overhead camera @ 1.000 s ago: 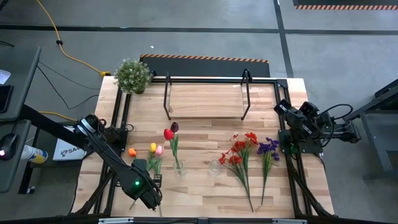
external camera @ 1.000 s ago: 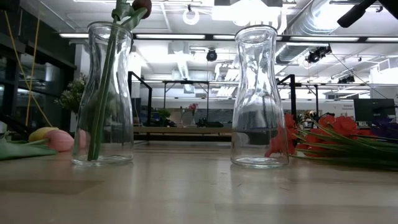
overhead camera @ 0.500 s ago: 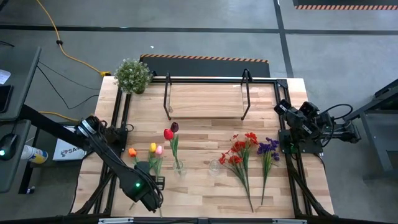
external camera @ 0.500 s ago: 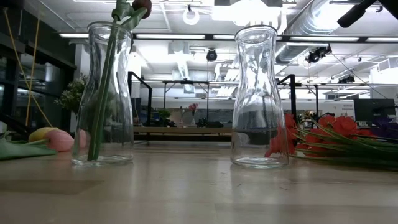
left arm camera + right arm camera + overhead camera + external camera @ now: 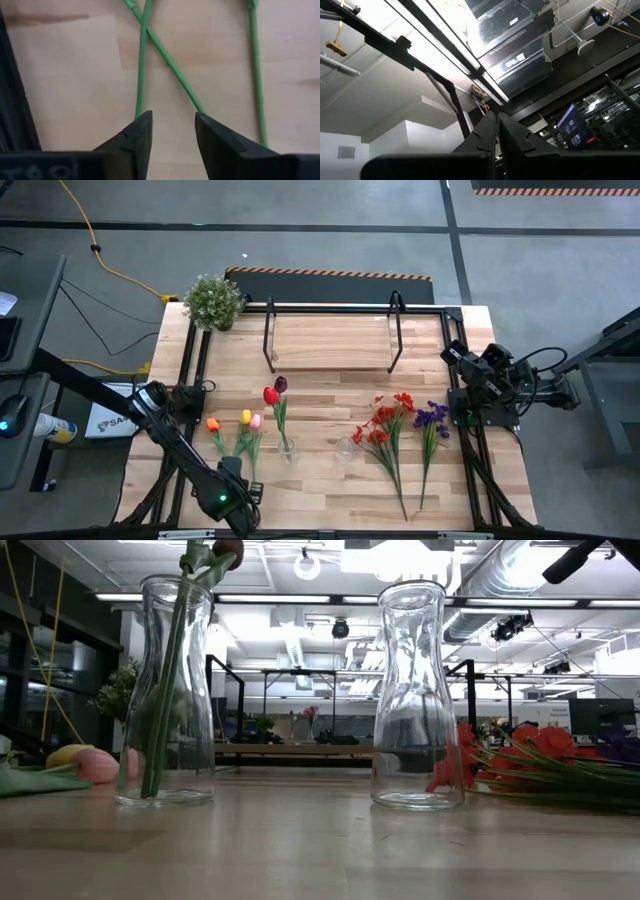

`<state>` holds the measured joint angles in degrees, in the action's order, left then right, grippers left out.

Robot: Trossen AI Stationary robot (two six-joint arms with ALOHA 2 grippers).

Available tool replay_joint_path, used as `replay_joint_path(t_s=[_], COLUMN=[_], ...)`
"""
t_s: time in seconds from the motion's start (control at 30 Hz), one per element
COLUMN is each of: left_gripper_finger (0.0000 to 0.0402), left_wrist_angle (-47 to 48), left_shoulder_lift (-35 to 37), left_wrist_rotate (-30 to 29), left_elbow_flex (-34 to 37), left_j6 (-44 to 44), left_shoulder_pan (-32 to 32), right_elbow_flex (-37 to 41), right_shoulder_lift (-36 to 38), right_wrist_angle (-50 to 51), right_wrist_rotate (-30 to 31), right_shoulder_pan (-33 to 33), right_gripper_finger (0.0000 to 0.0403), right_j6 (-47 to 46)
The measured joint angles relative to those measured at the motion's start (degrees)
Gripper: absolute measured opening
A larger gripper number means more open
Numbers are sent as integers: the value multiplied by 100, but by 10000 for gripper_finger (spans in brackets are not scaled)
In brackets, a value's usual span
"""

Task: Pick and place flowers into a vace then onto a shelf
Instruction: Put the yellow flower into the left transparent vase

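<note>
Orange point(image 5: 212, 424), yellow point(image 5: 246, 417) and pink point(image 5: 256, 421) tulips lie flat on the table at the near left. My left gripper point(image 5: 241, 492) points down over their stem ends, open. In the left wrist view its fingers point(image 5: 172, 129) stand on either side of the lower ends of two crossed green stems point(image 5: 150, 45); a third stem point(image 5: 256, 75) lies beside them. A glass vase point(image 5: 287, 446) holds a red and a maroon tulip point(image 5: 273, 392); a second vase point(image 5: 345, 448) is empty. The shelf point(image 5: 330, 340) stands at the far side. My right gripper point(image 5: 496, 125) is shut, parked at the right edge, pointing up.
Red sprays point(image 5: 385, 428) and purple sprays point(image 5: 430, 422) lie flat right of the empty vase. A bushy potted plant point(image 5: 213, 300) stands at the far left corner. Black frame rails point(image 5: 190, 370) run along both table sides. Bare wood lies between the vases and the shelf.
My left gripper has sunk toward the table and shifted a little toward the near edge, over the stem ends of the lying tulips. The flowers and vases have kept their places.
</note>
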<state>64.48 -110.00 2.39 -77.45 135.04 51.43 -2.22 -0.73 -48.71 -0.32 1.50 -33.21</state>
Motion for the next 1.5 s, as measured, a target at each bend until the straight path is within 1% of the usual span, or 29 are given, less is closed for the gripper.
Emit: replay_joint_path(t_s=[0.2,0.43,0.7,0.8,0.93,1.03,1.13,1.2,1.37,1.43,1.5], left_gripper_finger=[167,177,183,180,171,155,127,101,23,20,29], left_wrist_angle=[274,250,-747,-941,-989,-1013,-1053,-1072,-982,-919,-813], left_shoulder_lift=[0,2,59,67,70,61,55,66,45,44,33], left_wrist_rotate=[24,43,48,48,49,46,52,48,46,48,53], left_elbow_flex=[0,161,848,1045,1107,1110,1115,1110,976,918,847], left_j6=[-47,-71,-118,-124,-155,-169,-168,-168,-134,-116,-57], left_shoulder_pan=[82,237,222,222,222,222,220,219,215,215,215], right_elbow_flex=[0,0,0,0,0,0,0,0,0,0,0], right_shoulder_lift=[0,0,0,0,0,0,0,0,0,0,0], right_wrist_angle=[0,0,0,0,-2,0,2,2,7,16,22], right_wrist_rotate=[-4,-50,-51,-48,-31,-28,-13,-12,-11,-11,-11], right_shoulder_pan=[-1,1,0,1,-1,1,1,1,1,1,1], right_gripper_finger=[12,12,12,12,12,12,12,12,12,12,12], right_j6=[-2,-2,-2,-2,-3,-2,2,4,14,15,15])
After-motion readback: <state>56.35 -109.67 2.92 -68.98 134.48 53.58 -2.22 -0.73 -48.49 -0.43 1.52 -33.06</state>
